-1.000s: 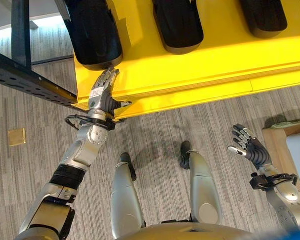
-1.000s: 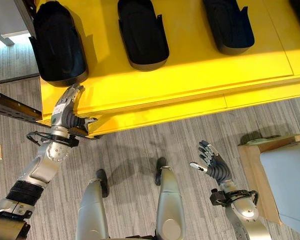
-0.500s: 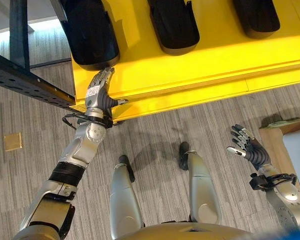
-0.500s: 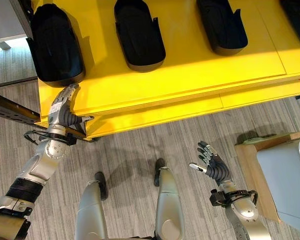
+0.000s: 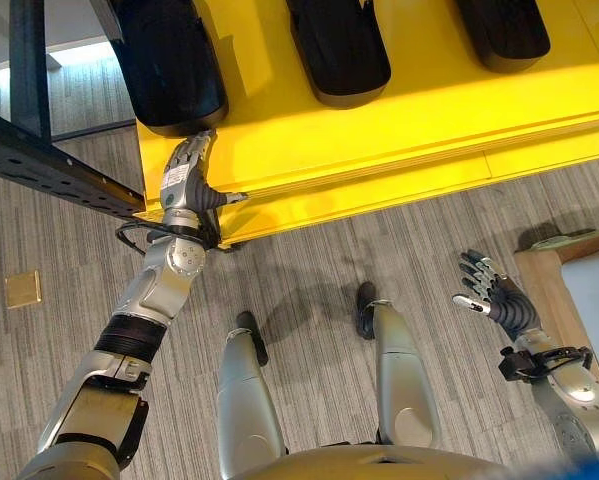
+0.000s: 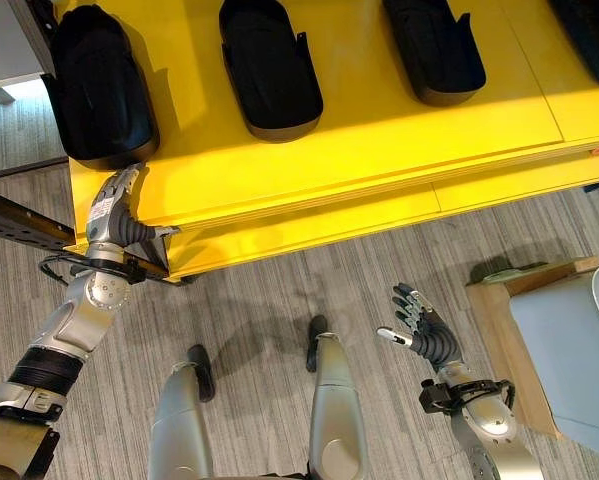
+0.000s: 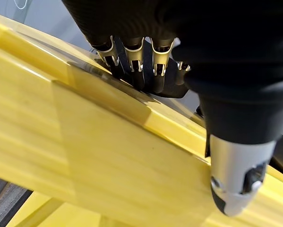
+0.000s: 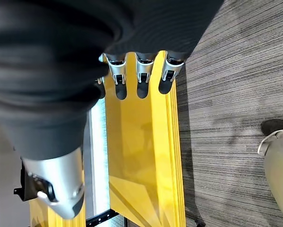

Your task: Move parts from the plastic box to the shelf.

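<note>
We rest our left hand (image 5: 184, 180), fingers straight, against the black part (image 6: 97, 85) at the yellow shelf's (image 6: 379, 130) left front corner; right hand (image 6: 424, 335) spread, empty. Nudge squarely, gently.

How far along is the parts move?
Done: several black parts lie on the yellow shelf, the leftmost part nearest the left hand. In hand: nothing; the left hand rests straight-fingered at the shelf's front edge just below that part, and the right hand hangs open over the floor. Left: cannot tell, the box's inside isn't visible.
</note>
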Robot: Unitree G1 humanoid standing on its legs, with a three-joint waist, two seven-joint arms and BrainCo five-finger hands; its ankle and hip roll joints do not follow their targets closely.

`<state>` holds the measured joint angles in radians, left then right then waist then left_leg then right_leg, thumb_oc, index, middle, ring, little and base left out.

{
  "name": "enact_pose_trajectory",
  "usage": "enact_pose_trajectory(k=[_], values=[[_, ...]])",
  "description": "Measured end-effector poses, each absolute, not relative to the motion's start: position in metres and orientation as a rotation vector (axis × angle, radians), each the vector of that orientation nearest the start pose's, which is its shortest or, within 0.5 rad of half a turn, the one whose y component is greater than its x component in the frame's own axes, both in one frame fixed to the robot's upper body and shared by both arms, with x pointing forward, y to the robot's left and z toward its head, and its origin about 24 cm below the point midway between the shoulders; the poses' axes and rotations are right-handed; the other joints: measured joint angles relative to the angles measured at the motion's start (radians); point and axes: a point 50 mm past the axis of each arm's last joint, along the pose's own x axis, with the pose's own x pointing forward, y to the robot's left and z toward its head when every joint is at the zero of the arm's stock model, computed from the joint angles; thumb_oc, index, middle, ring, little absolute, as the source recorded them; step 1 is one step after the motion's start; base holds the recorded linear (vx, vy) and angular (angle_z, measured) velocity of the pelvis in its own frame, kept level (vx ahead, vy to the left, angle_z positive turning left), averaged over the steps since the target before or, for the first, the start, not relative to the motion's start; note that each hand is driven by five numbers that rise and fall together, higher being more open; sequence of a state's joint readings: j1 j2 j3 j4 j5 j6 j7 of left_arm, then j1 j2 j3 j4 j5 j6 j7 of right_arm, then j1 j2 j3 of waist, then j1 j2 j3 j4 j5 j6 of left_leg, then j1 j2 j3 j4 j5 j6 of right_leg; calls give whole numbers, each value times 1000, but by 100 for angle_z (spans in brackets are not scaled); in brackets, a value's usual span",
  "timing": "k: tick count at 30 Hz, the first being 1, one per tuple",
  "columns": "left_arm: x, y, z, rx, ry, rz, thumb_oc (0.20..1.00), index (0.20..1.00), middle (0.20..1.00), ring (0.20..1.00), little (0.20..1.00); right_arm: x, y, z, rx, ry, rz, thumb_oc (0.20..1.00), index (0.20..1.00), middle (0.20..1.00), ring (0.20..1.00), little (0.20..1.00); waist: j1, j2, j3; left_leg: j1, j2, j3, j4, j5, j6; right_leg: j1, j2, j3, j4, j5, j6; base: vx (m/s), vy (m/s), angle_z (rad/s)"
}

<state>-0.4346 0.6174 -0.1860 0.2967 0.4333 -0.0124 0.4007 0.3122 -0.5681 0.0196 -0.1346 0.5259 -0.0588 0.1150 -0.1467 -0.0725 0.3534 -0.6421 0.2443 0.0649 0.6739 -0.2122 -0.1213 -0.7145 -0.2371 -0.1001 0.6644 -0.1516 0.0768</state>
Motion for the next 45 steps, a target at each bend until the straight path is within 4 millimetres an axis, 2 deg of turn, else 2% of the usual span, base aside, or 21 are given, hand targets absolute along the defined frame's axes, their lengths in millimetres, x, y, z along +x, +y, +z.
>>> enact_pose_trajectory(k=[10,15,23,24,26,27,29,31,33,35,36,37,39,40,43,45], values=[[325,236,137,1037,-345,300,1000,1000,1000,1000,1000,190,-243,40,-24,139,124,1000,1000,1000,1000,1000,3,2,1,-2,0,2,-2,0,0,-4,0,1,0,1,1,0,0,0],[308,230,130,905,-346,252,1000,1000,1000,1000,1000,190,-244,40,-25,137,119,1000,1000,1000,1000,1000,12,11,7,5,-1,4,-6,1,-1,1,-1,0,3,2,0,0,0,0],[279,216,105,792,-274,0,1000,1000,1000,1000,1000,191,-244,41,-26,133,118,1000,1000,1000,1000,1000,47,25,11,73,-12,-5,-30,-4,3,73,-12,-10,3,-19,3,-25,-11,8],[272,214,99,704,-258,-41,1000,1000,1000,1000,1000,190,-243,40,-23,135,120,1000,1000,1000,1000,1000,50,25,11,82,-14,-12,-32,-4,3,90,-15,-17,3,-22,2,8,-39,17],[265,205,80,392,-202,-93,1000,1000,1000,1000,1000,189,-236,35,-12,155,149,1000,1000,1000,1000,1000,57,25,8,122,-18,-22,-56,0,1,136,-18,-32,-12,-25,1,18,-25,19],[261,201,74,330,-172,-130,1000,1000,1000,1000,1000,189,-233,34,-8,151,163,1000,1000,1000,1000,1000,63,25,4,132,-19,-24,-60,0,1,147,-19,-37,-14,-33,4,36,-22,11],[243,192,33,157,40,-227,1000,1000,1000,1000,1000,194,-227,34,-2,139,181,1000,1000,1000,1000,1000,69,26,4,174,-21,-25,-91,7,-1,192,-22,-52,-38,-34,2,66,-5,9],[221,187,6,83,177,-280,1000,1000,1000,1000,1000,195,-227,37,-2,119,180,1000,1000,1000,1000,1000,73,24,2,206,-25,-25,-111,10,-3,223,-23,-53,-52,-32,6,90,15,5],[206,192,2,31,216,-275,1000,1000,1000,1000,1000,196,-227,38,6,101,169,1000,1000,1000,1000,1000,85,25,-1,246,-27,-21,-141,16,-4,265,-23,-60,-78,-26,10,106,10,7],[205,204,18,-67,144,-222,1000,1000,1000,1000,1000,198,-223,39,41,71,149,1000,1000,1000,1000,1000,90,33,-25,329,-33,-18,-219,39,-3,352,-21,-81,-155,-8,22,139,5,11],[205,210,23,-155,88,-156,1000,1000,1000,1000,1000,195,-221,37,60,62,136,1000,1000,1000,1000,1000,86,41,-66,359,-36,-16,-271,58,-2,390,-15,-92,-211,15,22,134,12,8],[207,212,26,-195,68,-144,1000,1000,1000,1000,1000,196,-220,37,58,59,133,1000,1000,1000,1000,1000,85,45,-81,378,-37,-15,-300,68,0,414,-13,-102,-245,26,26,166,20,8],[204,210,24,-253,74,-138,1000,1000,1000,1000,1000,195,-220,36,53,63,132,1000,1000,1000,1000,1000,84,45,-106,475,-39,11,-410,113,-3,495,-3,-109,-347,72,27,116,26,-11],[198,210,20,-257,96,-148,1000,1000,1000,1000,1000,193,-220,35,54,67,130,1000,1000,1000,1000,1000,82,50,-151,512,-40,22,-466,129,-5,531,5,-112,-402,86,33,104,22,-19],[188,208,8,-299,155,-161,1000,1000,1000,1000,1000,186,-226,13,70,163,107,1000,1000,1000,1000,1000,81,64,-260,618,-51,48,-594,170,-5,625,19,-114,-527,134,46,95,23,-12],[183,203,2,-342,181,-161,1000,1000,1000,1000,1000,181,-224,7,86,200,115,1000,1000,1000,1000,1000,83,74,-285,666,-57,65,-654,191,-3,674,23,-118,-597,164,53,71,43,-11]])
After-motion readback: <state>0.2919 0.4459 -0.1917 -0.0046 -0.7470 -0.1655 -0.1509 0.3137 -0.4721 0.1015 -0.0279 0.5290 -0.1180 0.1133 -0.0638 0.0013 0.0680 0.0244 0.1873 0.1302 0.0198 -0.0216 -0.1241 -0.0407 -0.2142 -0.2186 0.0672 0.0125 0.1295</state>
